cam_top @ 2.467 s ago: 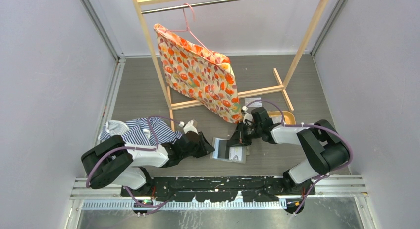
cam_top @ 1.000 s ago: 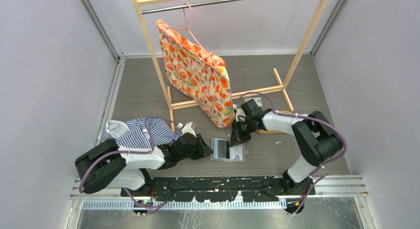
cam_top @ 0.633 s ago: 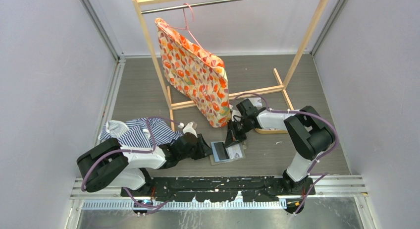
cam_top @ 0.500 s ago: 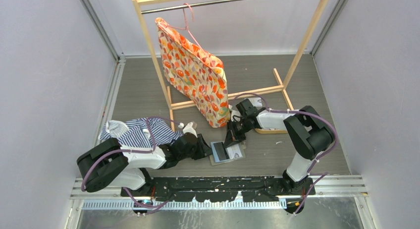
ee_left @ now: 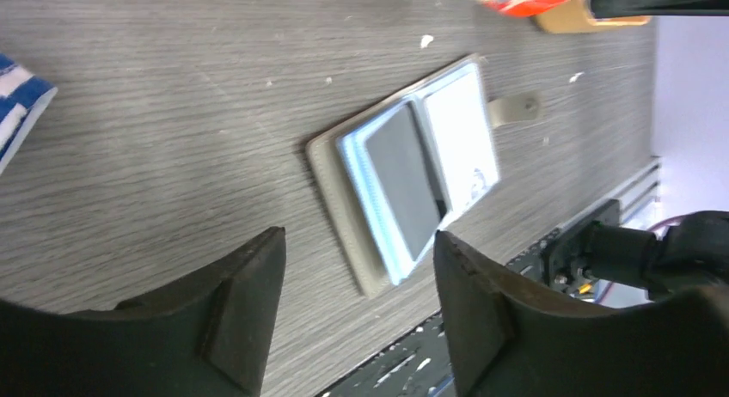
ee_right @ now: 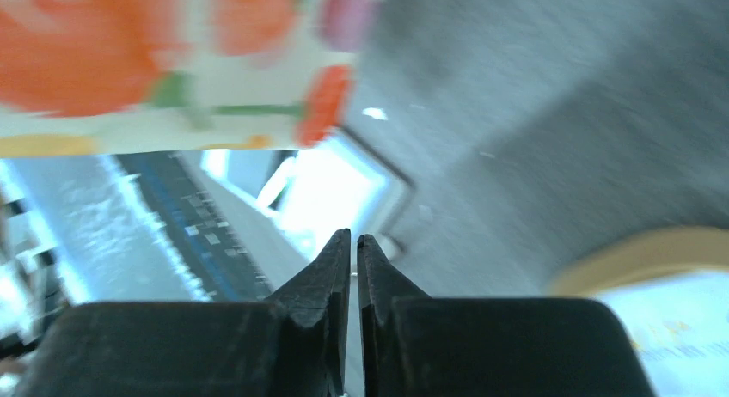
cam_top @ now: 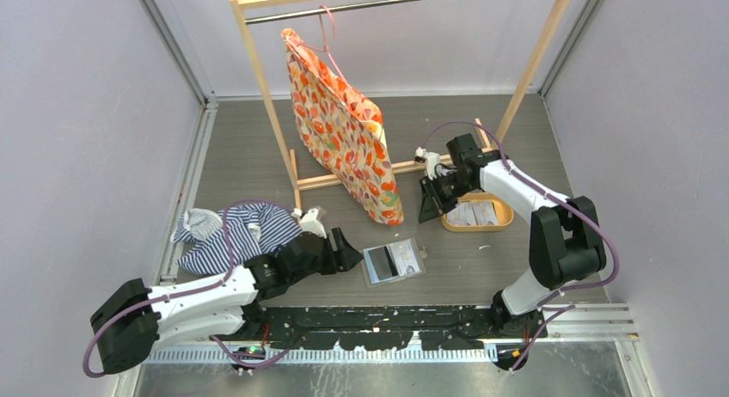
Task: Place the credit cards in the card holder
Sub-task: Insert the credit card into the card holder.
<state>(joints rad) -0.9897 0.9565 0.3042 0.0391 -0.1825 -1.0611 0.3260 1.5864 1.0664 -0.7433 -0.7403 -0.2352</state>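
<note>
right hand point(ee_right: 354, 236) hung just left of the oval tray point(cam_top: 507, 216), fingers all but pressed together, nothing between them. the pale credit cards point(cam_top: 475, 212) lay in that tray, just off to that hand's right, long sides running front to back. the right arm was clearly nearer, with the left well apart from them. left hand point(ee_left: 357, 247) was spread and empty, pointed at the card holder point(cam_top: 394, 261), which lay open and flat just beyond its tips, between the 2 hands, a dark card showing in 1 sleeve. my read: the next card looked like a right-arm pick.
</note>
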